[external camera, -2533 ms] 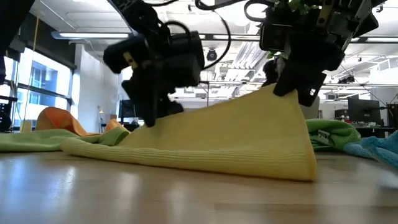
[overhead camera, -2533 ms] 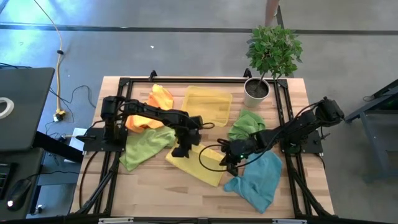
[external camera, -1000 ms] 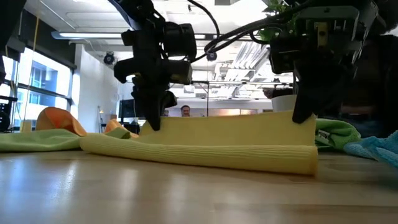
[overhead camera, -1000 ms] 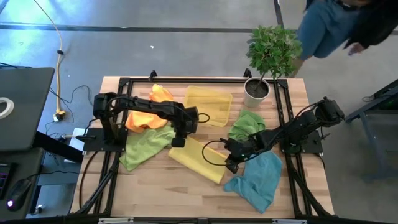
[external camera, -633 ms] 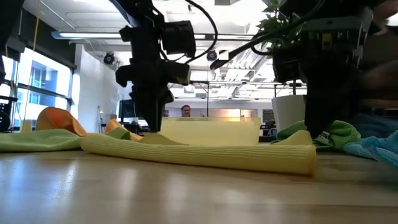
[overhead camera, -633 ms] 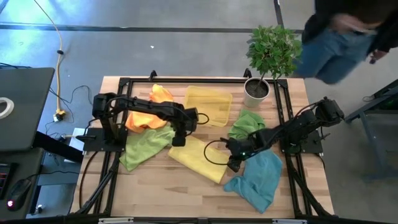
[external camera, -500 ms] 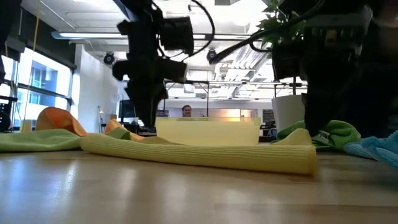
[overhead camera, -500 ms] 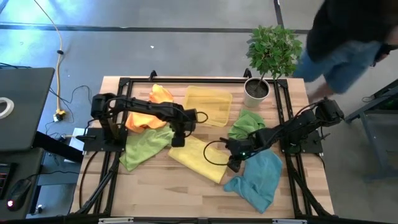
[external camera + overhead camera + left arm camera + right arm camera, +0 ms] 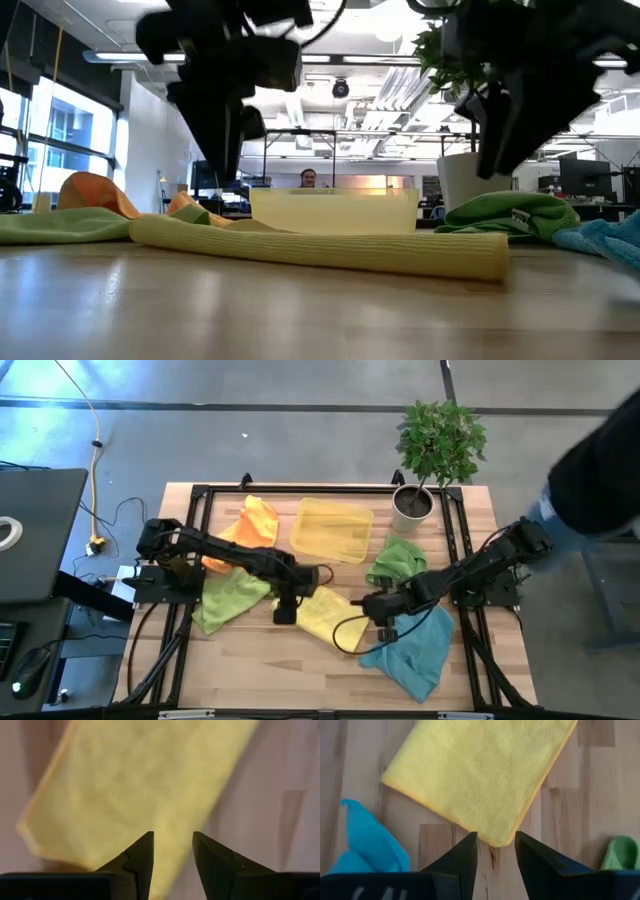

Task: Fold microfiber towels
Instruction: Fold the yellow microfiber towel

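Your folded yellow microfiber towel (image 9: 322, 613) lies flat near the middle of the wooden table (image 9: 250, 660), a neat rectangle with its rolled fold edge facing the low camera. Your left gripper (image 9: 283, 612) hovers just above the towel's left end with its fingers parted and holding nothing. Your right gripper (image 9: 386, 622) hovers at the towel's right end, also parted and empty; its wrist view shows one towel corner sitting right between its fingertips.

Nearby lie the teal blue towel (image 9: 412, 650) at the front right, a crumpled light green towel (image 9: 398, 561) behind it, a second light green towel (image 9: 232, 596) and an orange towel (image 9: 250, 525) at the left. A shallow yellow plastic tray (image 9: 333, 528) sits at the back, beside a potted plant (image 9: 432, 455).

Risks, as a judgement: if you lower or shut either gripper here, a finger is likely to snag a towel edge and pull the fold open. Sweeping the right arm sideways could drag the teal towel onto the yellow one. A person (image 9: 598, 480) is passing close to the table's right side.
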`<act>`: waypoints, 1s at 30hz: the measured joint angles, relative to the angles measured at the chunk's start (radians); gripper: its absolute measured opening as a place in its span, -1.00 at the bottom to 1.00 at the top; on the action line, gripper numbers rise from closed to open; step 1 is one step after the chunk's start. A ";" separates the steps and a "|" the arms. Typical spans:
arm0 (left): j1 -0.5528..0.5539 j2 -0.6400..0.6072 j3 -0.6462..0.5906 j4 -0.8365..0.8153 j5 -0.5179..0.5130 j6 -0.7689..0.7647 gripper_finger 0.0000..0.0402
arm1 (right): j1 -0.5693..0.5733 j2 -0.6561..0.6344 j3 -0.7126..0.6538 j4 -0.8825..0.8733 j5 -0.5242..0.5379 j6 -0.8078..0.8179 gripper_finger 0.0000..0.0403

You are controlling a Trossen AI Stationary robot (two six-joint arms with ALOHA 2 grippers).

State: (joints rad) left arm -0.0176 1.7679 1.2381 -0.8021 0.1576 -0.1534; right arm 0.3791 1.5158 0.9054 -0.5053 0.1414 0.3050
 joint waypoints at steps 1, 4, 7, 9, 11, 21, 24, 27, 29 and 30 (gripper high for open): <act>-0.021 0.000 0.000 0.006 -0.009 -0.026 -0.38 | 0.003 0.000 -0.011 0.022 0.000 0.003 -0.39; -0.076 0.000 0.000 0.025 -0.020 -0.093 -0.38 | 0.009 0.000 -0.033 0.084 -0.010 -0.001 -0.39; -0.129 0.000 0.000 0.046 -0.020 -0.170 -0.38 | 0.017 0.000 -0.057 0.164 -0.017 -0.037 -0.39; -0.161 0.000 0.000 0.063 -0.020 -0.227 -0.38 | 0.023 0.006 -0.077 0.244 -0.019 -0.066 -0.39; -0.190 0.000 0.000 0.071 -0.021 -0.287 -0.38 | 0.024 0.023 -0.093 0.308 -0.020 -0.106 -0.39; -0.308 0.000 0.000 0.069 -0.056 -0.542 -0.39 | 0.000 0.152 -0.103 0.392 -0.021 -0.165 -0.39; -0.331 0.000 0.000 0.068 -0.073 -0.594 -0.39 | 0.000 0.168 -0.103 0.405 -0.045 -0.131 -0.40; -0.347 0.000 0.000 0.068 -0.076 -0.638 -0.39 | 0.008 0.185 -0.103 0.444 -0.047 -0.106 -0.40; -0.354 0.000 0.000 0.068 -0.076 -0.668 -0.39 | 0.010 0.201 -0.103 0.496 -0.045 -0.083 -0.40; -0.358 0.000 0.000 0.068 -0.076 -0.683 -0.40 | 0.010 0.211 -0.103 0.529 -0.046 -0.074 -0.40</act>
State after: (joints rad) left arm -0.3756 1.7680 1.2381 -0.7345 0.0814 -0.8368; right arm 0.3893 1.7267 0.8022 0.0235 0.0956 0.2314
